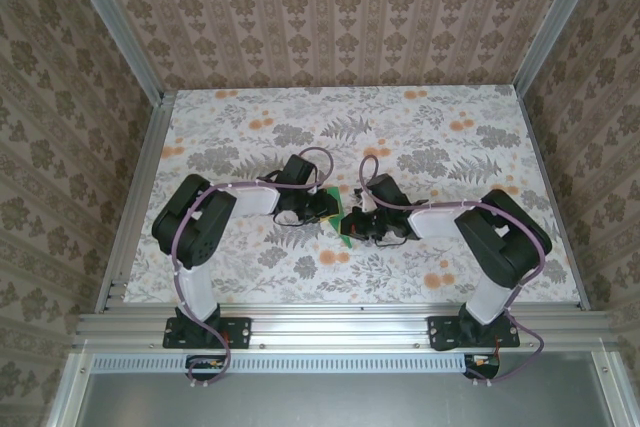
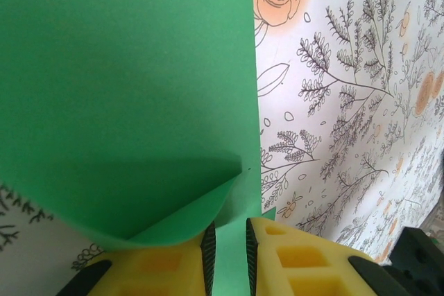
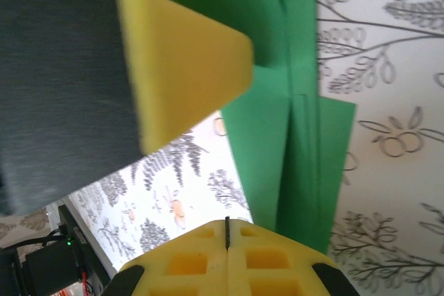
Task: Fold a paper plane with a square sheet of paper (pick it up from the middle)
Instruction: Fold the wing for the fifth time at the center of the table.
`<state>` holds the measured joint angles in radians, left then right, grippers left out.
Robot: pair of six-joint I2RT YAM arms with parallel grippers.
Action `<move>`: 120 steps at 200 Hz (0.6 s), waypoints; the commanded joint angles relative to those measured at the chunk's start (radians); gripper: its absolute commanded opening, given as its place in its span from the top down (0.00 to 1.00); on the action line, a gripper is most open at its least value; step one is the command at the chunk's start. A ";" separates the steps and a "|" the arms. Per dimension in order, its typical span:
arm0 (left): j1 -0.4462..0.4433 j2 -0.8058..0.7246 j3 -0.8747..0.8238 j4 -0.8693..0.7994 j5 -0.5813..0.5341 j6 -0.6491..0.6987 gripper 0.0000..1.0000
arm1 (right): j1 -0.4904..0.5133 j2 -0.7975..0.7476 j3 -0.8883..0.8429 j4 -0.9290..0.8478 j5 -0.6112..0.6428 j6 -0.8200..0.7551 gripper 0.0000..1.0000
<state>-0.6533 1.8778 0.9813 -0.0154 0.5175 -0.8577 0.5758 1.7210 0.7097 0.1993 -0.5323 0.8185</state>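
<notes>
The bright green paper [image 1: 346,232] lies partly folded on the floral tabletop between the two arms. In the left wrist view the paper [image 2: 125,88] covers the left half, and one curled flap rests on top of my left finger. The left gripper [image 2: 230,258] [image 1: 324,209] stands open by a narrow gap, with flat green paper showing below that gap. In the right wrist view the paper [image 3: 277,129] shows layered folds and a long crease. My right gripper [image 3: 227,232] [image 1: 363,230] is shut with nothing in it, just left of the paper's edge. A yellow finger [image 3: 184,67] of the left gripper presses on the paper.
The floral tabletop [image 1: 420,127] stretches free behind and to both sides of the grippers. Patterned walls and aluminium posts close it in, and a metal rail [image 1: 330,322] runs along the near edge. A black part of the right arm [image 2: 416,258] sits close by.
</notes>
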 commanded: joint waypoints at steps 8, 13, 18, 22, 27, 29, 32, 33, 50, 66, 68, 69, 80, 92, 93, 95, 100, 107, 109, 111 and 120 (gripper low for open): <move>-0.003 0.046 0.008 -0.063 -0.022 0.034 0.77 | -0.005 0.059 -0.029 -0.021 -0.020 0.013 0.99; -0.005 0.045 0.009 -0.065 -0.022 0.035 0.77 | -0.006 0.064 -0.035 -0.013 -0.021 0.018 0.99; -0.005 0.046 0.010 -0.066 -0.024 0.036 0.77 | -0.007 0.073 -0.038 -0.008 -0.025 0.021 0.99; -0.005 0.045 0.009 -0.067 -0.024 0.037 0.77 | -0.008 0.077 -0.039 -0.007 -0.025 0.023 0.99; -0.005 0.046 0.007 -0.068 -0.024 0.037 0.77 | -0.008 0.082 -0.041 -0.007 -0.025 0.023 0.99; -0.005 0.046 0.008 -0.067 -0.024 0.037 0.77 | -0.008 0.083 -0.042 -0.007 -0.025 0.023 0.99; -0.004 0.047 0.007 -0.067 -0.024 0.037 0.78 | -0.008 0.085 -0.042 -0.010 -0.025 0.024 0.99; -0.005 0.048 0.007 -0.067 -0.024 0.037 0.78 | -0.007 0.086 -0.042 -0.010 -0.026 0.025 0.99; -0.005 0.047 0.007 -0.072 -0.023 0.040 0.77 | -0.010 0.074 -0.046 -0.024 -0.030 0.027 0.99; -0.005 0.044 0.007 -0.077 -0.025 0.043 0.78 | -0.013 0.028 -0.039 -0.057 -0.028 0.025 0.99; -0.004 0.044 0.008 -0.078 -0.025 0.043 0.77 | -0.012 0.020 -0.038 -0.065 -0.028 0.022 0.99; -0.005 0.044 0.008 -0.078 -0.025 0.043 0.77 | -0.012 0.018 -0.037 -0.068 -0.028 0.022 0.99; -0.004 0.044 0.007 -0.080 -0.025 0.044 0.78 | -0.013 -0.028 -0.024 -0.107 -0.033 0.009 0.99; -0.005 0.044 0.007 -0.081 -0.025 0.045 0.78 | -0.013 -0.065 -0.011 -0.132 -0.053 0.002 0.99; -0.005 0.043 0.007 -0.081 -0.025 0.045 0.78 | -0.013 -0.066 -0.012 -0.133 -0.055 0.002 0.99; -0.005 0.044 0.007 -0.081 -0.025 0.046 0.78 | -0.013 -0.069 -0.011 -0.134 -0.060 0.001 0.99; -0.006 0.044 0.006 -0.081 -0.025 0.046 0.78 | -0.013 -0.077 -0.008 -0.136 -0.071 0.002 0.99; -0.006 0.044 0.007 -0.082 -0.026 0.046 0.78 | -0.013 -0.079 -0.007 -0.142 -0.079 0.003 0.99; -0.006 0.045 0.008 -0.081 -0.026 0.046 0.78 | -0.013 -0.079 -0.008 -0.142 -0.082 0.005 0.99; -0.006 0.044 0.008 -0.081 -0.025 0.046 0.78 | -0.013 -0.078 -0.009 -0.142 -0.084 0.006 0.99; -0.006 0.044 0.009 -0.081 -0.024 0.046 0.78 | -0.012 -0.069 -0.016 -0.131 -0.092 0.012 0.99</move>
<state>-0.6544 1.8835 0.9890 -0.0227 0.5213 -0.8398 0.5655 1.6676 0.6975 0.1364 -0.5781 0.8333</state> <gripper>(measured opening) 0.223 0.055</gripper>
